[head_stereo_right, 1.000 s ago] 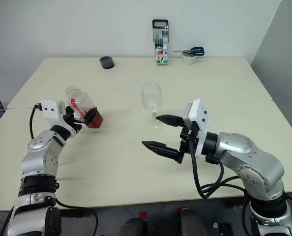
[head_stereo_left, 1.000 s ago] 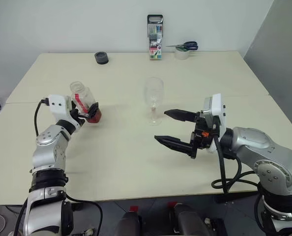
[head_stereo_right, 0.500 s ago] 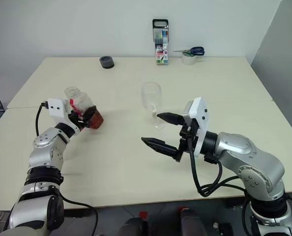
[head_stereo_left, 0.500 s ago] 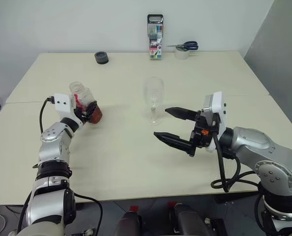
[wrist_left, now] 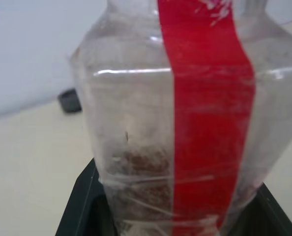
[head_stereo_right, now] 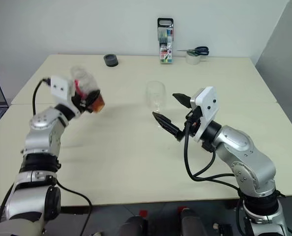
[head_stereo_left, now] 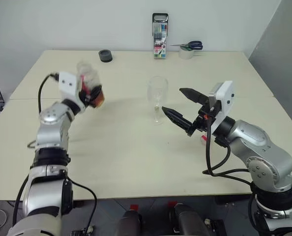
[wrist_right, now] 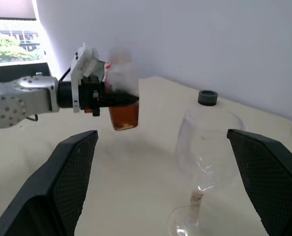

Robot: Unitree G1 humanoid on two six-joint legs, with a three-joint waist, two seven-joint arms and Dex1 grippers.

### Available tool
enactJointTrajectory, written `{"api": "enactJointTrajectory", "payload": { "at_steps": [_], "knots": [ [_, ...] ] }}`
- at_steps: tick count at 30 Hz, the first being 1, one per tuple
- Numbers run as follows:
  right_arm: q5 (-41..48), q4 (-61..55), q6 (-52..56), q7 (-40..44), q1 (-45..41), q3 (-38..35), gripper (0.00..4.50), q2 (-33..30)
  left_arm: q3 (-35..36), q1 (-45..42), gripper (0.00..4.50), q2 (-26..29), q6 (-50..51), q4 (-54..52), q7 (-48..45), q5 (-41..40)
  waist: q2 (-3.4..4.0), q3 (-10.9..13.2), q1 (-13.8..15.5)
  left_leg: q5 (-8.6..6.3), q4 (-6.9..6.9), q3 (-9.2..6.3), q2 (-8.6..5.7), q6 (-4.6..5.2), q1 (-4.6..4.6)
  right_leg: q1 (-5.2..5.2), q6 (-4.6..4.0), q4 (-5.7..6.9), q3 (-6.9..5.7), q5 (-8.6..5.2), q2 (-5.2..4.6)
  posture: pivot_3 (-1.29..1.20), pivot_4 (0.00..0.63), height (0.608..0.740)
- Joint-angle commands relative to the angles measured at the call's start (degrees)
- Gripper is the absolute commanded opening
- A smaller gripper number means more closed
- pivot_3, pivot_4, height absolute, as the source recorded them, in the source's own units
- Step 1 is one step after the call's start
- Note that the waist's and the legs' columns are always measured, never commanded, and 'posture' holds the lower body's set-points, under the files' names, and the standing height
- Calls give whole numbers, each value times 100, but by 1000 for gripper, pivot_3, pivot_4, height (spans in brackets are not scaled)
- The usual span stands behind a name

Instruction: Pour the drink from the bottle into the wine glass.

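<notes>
Big beige table fills the scene, two slabs butted together, seam on the left side. Right arm reaches in from the near right, right tool released, fingers spread wide, tips just beside the wine glass and not touching it as far as I can tell. Left arm comes up from the near left, left tool clenched on the bottle, lifted clear off the table and roughly upright, well left of the glass. The drink sits in the lower part of the bottle, amber-brown. Wine glass stands upright mid-table and looks empty. Far edge: marker pack, tape roll with scissors on top, small dark round thing, maybe a cap. Progress: bottle is picked up, nothing poured yet; left to do is carry it over the glass, tip it, fill. Right tool likely about to steady the glass, that's a guess. Hard to see: bottle top is smeared, can't tell whether a cap is on or the neck is open. Left wrist view has the bottle's red label strip up close, its top cut off.
</notes>
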Motion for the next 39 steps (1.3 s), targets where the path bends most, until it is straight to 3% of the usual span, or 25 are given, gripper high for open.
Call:
{"api": "enactJointTrajectory", "payload": {
  "at_steps": [1, 14, 39],
  "knots": [
    [-306, 244, -467, 148, -146, 101, 4500, 113, -534, -557, 1734, 117, -604, -14, -334, 545, 0, 0, -12, 0, 1, 3, -2, 0, 0, 0, 0, 2, -10, 0, -3, 0, 150, 740],
    [-799, 745, -953, 326, -361, 210, 4500, 446, -1708, -1941, 1734, 225, -2551, 1575, -351, 2144, 2, 2, -43, -1, 10, -14, -1, 3, -9, 0, -1, 8, -38, 0, 6, 0, 150, 740],
    [-1107, 902, -1145, 316, -428, 148, 4500, 700, -3031, -3394, 1734, 72, -3934, 3046, 1531, 4383, 1, 3, -43, -1, 15, -24, -10, 3, -15, 0, 0, 15, -47, -1, 7, 0, 150, 740]
  ]
}}
